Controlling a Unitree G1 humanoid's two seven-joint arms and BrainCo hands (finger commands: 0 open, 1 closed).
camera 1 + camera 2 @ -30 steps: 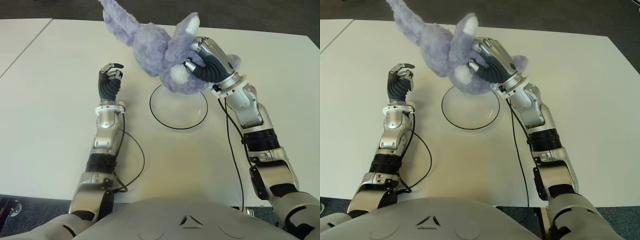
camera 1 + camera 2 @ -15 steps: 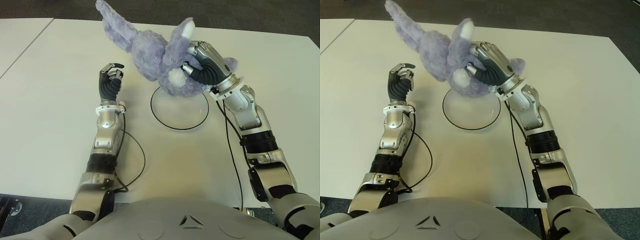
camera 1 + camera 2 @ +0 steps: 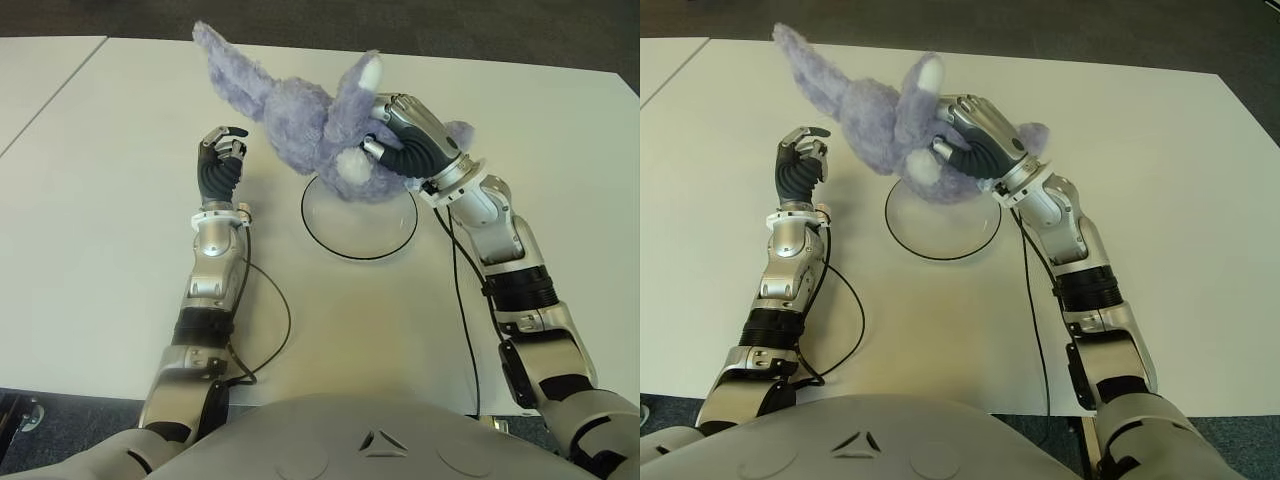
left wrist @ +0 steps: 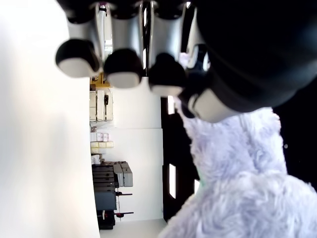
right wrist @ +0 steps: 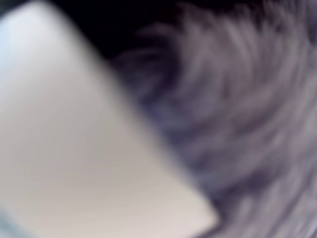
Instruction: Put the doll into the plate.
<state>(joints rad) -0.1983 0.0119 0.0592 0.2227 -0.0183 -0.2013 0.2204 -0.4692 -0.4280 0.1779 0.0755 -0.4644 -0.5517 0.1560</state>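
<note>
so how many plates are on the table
1. The clear plate with a dark rim sits on the white table between the two arms. The purple doll, gripped by the right hand, overlaps its far edge, while the left hand shows left of it.

I seem to be in an office or lab: my arms reach over a plain white worktop (image 3: 90,230) on dark carpet (image 3: 480,25), with shelves (image 4: 101,119) along a far white wall.
</note>
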